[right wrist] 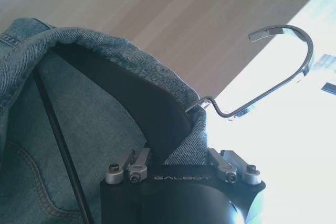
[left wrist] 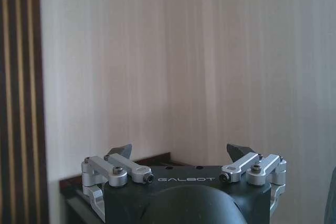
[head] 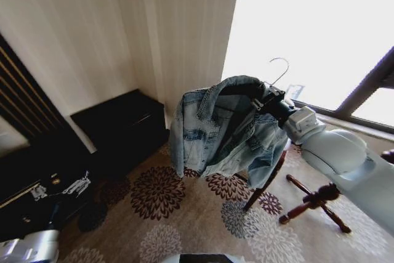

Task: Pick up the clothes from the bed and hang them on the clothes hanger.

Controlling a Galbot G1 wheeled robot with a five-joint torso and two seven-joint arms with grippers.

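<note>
"GALBOT" reads in pale capitals on the left gripper housing, at six o'clock, and again on the right gripper housing (same lettering).

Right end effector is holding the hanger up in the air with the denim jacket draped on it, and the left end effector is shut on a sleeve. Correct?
Not quite. The left end effector is open and holds nothing, facing the wall, per the left wrist view. The rest stands: the right end effector holds the hanger aloft with the denim jacket draped on it.
</note>
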